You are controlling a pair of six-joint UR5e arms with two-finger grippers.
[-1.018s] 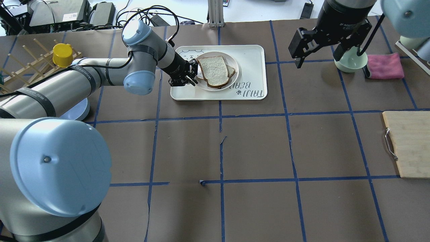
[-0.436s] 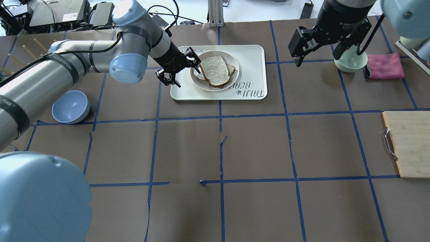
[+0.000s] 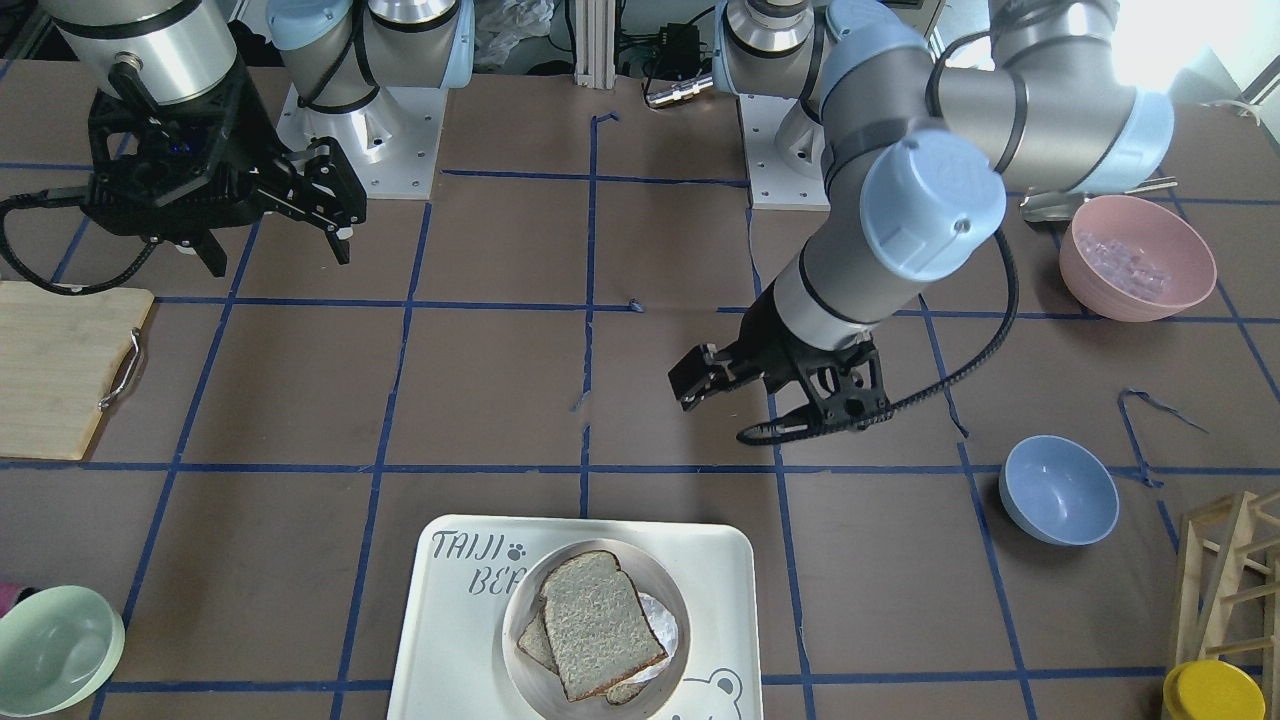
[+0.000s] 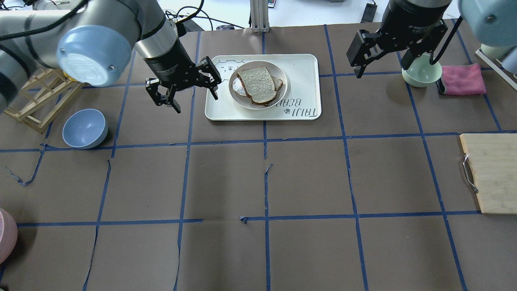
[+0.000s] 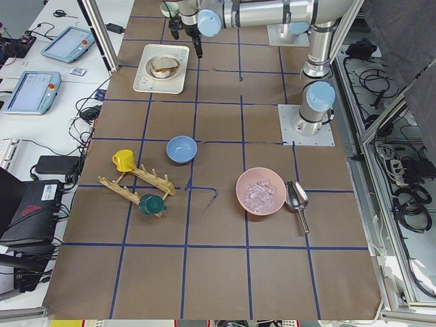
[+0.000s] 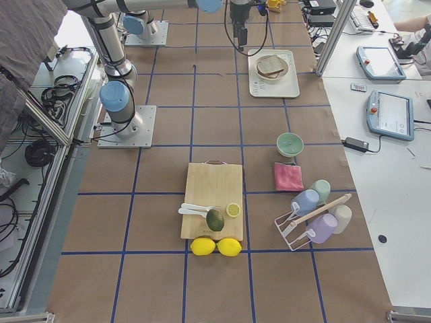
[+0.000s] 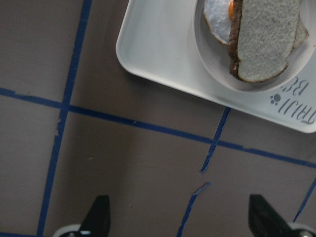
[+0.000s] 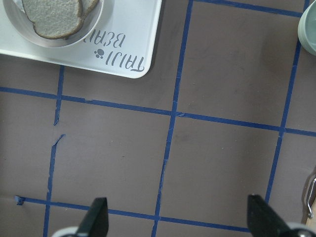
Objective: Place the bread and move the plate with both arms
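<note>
The bread [image 4: 256, 83] is lying flat on top of a fried egg [image 4: 238, 85] and a second slice [image 4: 278, 83] in the plate [image 4: 241, 102], which is sitting on the tray [image 4: 299, 68]. All of this is resting between my two pincers, touched by neither. I am holding my left pincer [image 4: 196, 104] with its fingers spread wide and gripping nothing. It is hovering at the tray's left edge, so the bread is lying just to its right. I am keeping my right pincer [image 4: 398, 80] spread and empty too. The tray is sitting well off to its left, and a mint bowl [image 4: 422, 72] is partly hiding behind it.
</note>
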